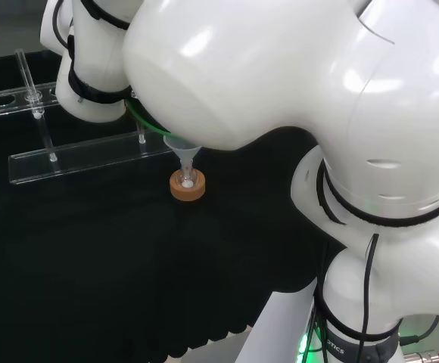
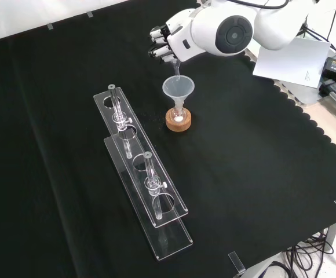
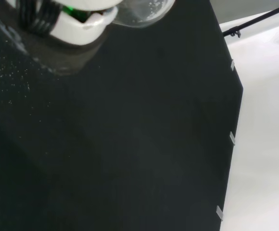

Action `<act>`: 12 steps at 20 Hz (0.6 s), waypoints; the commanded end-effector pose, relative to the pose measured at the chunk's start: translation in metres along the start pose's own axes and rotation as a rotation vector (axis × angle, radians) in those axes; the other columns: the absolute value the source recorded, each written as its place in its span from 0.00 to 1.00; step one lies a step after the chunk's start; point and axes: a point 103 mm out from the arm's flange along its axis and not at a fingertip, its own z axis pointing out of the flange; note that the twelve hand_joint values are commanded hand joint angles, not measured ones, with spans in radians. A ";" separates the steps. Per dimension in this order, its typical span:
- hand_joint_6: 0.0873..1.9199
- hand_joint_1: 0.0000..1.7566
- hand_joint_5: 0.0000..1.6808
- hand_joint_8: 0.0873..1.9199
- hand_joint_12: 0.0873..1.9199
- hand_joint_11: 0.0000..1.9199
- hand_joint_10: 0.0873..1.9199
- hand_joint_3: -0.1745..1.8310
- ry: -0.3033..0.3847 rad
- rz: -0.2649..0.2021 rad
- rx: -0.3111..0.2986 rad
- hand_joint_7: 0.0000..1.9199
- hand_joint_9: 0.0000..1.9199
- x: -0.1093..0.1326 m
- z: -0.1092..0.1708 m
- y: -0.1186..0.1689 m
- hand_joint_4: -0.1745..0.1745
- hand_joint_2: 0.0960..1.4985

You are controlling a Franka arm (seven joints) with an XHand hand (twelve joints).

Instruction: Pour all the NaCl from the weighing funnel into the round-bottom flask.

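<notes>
One cork ring [image 2: 178, 120] stands on the desk [image 2: 260, 174] with one clear funnel [image 2: 178, 88] upright above it, its stem reaching down to the flask [image 2: 179, 117] seated in the ring. One clear rack stands to the left in the front view. The hand [image 2: 167, 40] hangs just above the funnel, fingers curled round a small clear weighing funnel [image 2: 175, 68] tipped down toward the funnel's mouth

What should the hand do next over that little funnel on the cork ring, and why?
Probably keep tipping a little more. In the front view the hand holds the weighing funnel with its spout just above the wide clear funnel that sits in the flask on the cork ring. White powder shows in the flask, so pouring seems underway and the aim looks right.
</notes>
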 end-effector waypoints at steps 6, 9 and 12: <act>0.28 0.63 0.77 0.31 0.40 0.59 0.00 0.36 0.005 0.003 -0.013 0.40 0.65 0.002 -0.005 -0.001 1.00 0.44; 0.28 0.63 0.77 0.31 0.40 0.59 0.00 0.36 0.022 0.005 -0.016 0.39 0.65 0.000 -0.002 0.000 1.00 0.44; 0.28 0.63 0.77 0.31 0.40 0.59 0.00 0.36 0.054 0.011 -0.023 0.39 0.65 -0.002 0.000 0.000 1.00 0.44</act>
